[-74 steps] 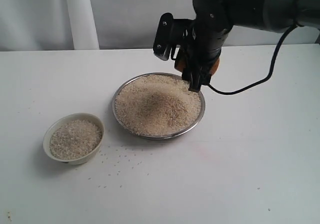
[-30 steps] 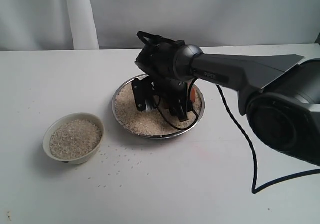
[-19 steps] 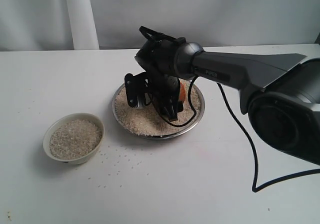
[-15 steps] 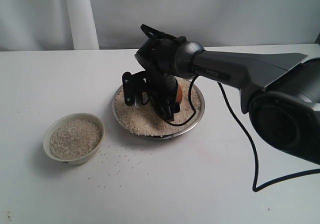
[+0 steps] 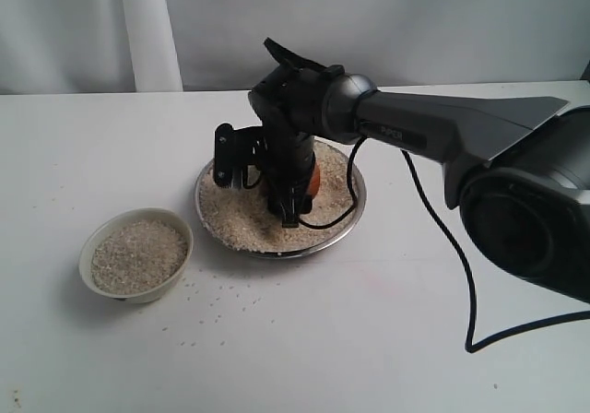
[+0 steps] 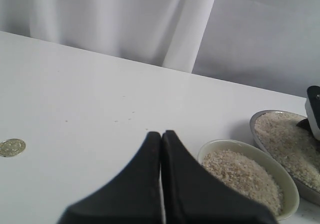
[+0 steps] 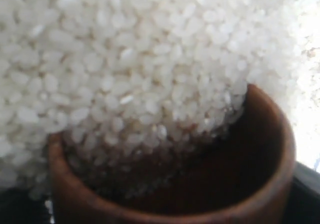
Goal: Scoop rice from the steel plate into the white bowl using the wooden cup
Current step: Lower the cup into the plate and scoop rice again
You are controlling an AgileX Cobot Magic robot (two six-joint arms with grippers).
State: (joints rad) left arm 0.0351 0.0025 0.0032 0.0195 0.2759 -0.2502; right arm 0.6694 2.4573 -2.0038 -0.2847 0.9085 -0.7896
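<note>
The steel plate sits mid-table, heaped with rice. My right gripper is down in the plate, shut on the wooden cup, which shows only as an orange-brown sliver behind the fingers. In the right wrist view the wooden cup lies tilted with its mouth pressed into the rice, and grains are spilling into its dark inside. The white bowl, left of the plate, holds rice. The white bowl also lies just beyond my shut, empty left gripper.
Loose grains are scattered on the white table between bowl and plate. The right arm's black cable trails across the table on the right. A coin lies on the table far left. A white curtain hangs behind.
The right gripper has dropped into the plate and swept leftward through the rice with the cup. The plate has slid slightly left. The bowl has not moved.
</note>
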